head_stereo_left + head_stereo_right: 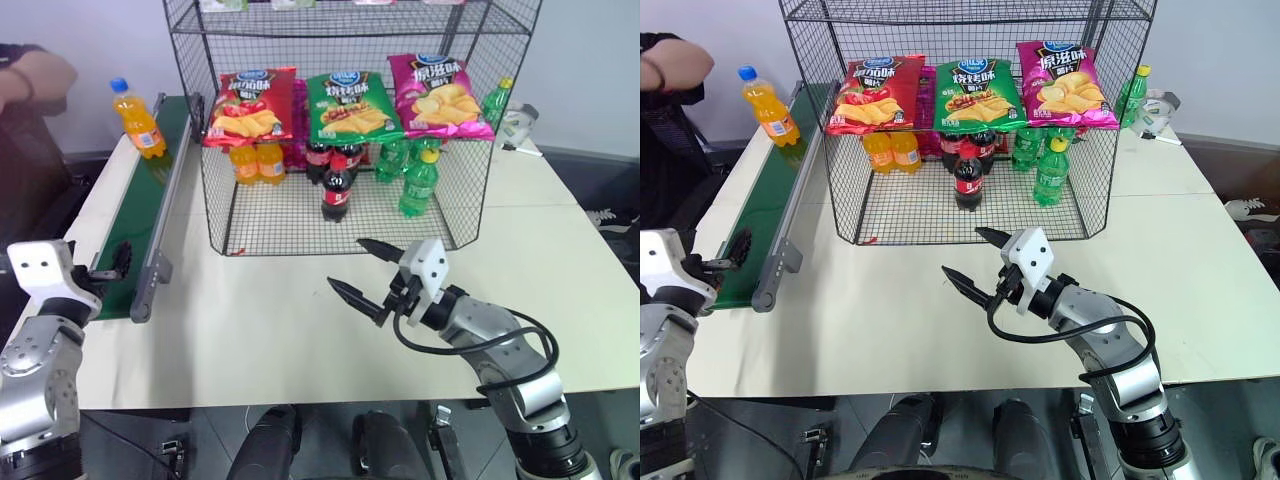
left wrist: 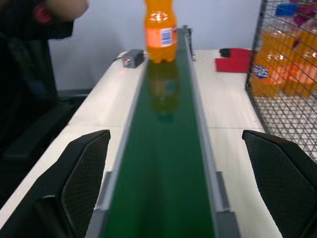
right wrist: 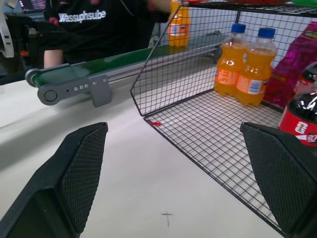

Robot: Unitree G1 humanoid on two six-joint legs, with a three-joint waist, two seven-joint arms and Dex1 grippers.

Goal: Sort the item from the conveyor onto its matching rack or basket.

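Observation:
The item, an orange soda bottle [image 1: 138, 120] with a blue cap, stands upright at the far end of the dark green conveyor [image 1: 150, 200]. In the left wrist view the item [image 2: 160, 30] is straight ahead, far up the belt. My left gripper [image 2: 176, 141] is open at the belt's near end, one finger [image 1: 121, 257] over the belt there, nothing between the fingers. The black wire rack [image 1: 455, 215] stands at the middle of the table. In front of its open side my right gripper [image 1: 346, 264] hangs open and empty above the table.
On the rack floor stand orange soda bottles [image 1: 256, 160], cola bottles [image 1: 336, 185] and green bottles [image 1: 418, 183], with chip bags [image 1: 350, 105] on the shelf above. A person [image 1: 30, 75] sits at the far left by the conveyor. A white device [image 1: 518, 125] lies back right.

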